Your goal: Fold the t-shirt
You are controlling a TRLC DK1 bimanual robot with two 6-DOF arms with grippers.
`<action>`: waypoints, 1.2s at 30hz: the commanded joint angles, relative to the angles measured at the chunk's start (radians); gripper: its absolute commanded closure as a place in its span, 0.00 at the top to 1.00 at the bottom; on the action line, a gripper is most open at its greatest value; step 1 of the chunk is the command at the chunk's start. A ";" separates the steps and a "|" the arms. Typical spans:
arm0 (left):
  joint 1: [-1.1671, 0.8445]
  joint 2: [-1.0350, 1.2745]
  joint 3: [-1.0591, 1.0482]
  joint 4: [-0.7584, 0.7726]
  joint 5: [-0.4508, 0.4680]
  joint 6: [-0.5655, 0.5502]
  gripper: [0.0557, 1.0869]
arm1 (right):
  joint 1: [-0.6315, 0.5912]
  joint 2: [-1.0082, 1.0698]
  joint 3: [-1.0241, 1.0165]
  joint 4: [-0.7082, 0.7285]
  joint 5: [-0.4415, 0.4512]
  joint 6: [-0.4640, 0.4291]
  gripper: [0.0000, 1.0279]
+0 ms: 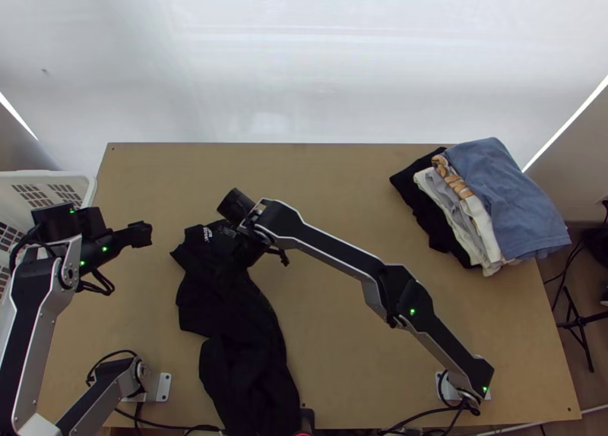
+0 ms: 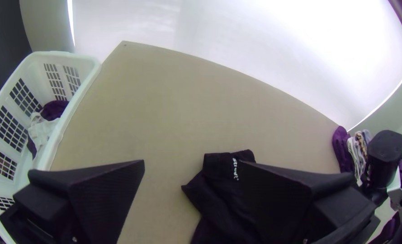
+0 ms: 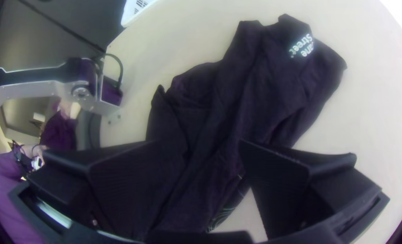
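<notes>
The black t-shirt [image 1: 243, 345] lies bunched in a long heap from left of the table's middle to the near edge, small white lettering at its far end. Left gripper [image 1: 140, 234] hangs beside that end, off the cloth; in the left wrist view the left gripper [image 2: 189, 169] has its fingers wide apart, holding nothing, with the shirt [image 2: 214, 199] beyond. Over the shirt's upper part is the right gripper [image 1: 242, 248]. In the right wrist view the right gripper [image 3: 198, 142] has its fingers spread, above the dark cloth [image 3: 264, 90].
A stack of folded clothes [image 1: 505, 200] lies on the table's [image 1: 342, 185] far right. At the left edge stands a white laundry basket [image 2: 81, 97] with some cloth inside. The right arm stretches across the table's middle. A person sits beyond the near edge.
</notes>
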State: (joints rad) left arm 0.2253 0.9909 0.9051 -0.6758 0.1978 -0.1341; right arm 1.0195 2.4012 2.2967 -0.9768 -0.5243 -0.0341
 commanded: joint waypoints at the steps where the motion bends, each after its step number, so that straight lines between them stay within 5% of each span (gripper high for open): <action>1: 0.025 -0.005 -0.002 0.002 0.000 0.018 0.96 | 0.022 0.049 0.001 0.023 -0.003 0.002 0.74; 11: 0.042 0.002 -0.008 0.005 0.000 0.031 0.96 | 0.022 0.088 0.003 0.043 -0.002 0.011 0.74; 16: 0.042 0.006 -0.008 0.018 0.000 0.041 0.96 | 0.024 0.101 0.001 0.047 -0.002 0.016 0.60; 21: 0.049 0.009 -0.006 0.030 0.000 0.048 0.96 | 0.019 0.081 -0.006 0.087 0.003 0.026 0.06; 22: 0.051 0.009 -0.005 0.030 0.000 0.048 0.96 | 0.017 0.073 -0.010 0.092 0.003 0.028 0.03; 36: 0.069 0.018 0.003 0.038 0.000 0.057 0.96 | -0.035 -0.089 -0.112 0.093 0.010 0.031 0.03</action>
State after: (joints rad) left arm 0.2886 1.0031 0.9058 -0.6411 0.1978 -0.0780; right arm 1.0084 2.3779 2.2459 -0.8833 -0.5171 -0.0006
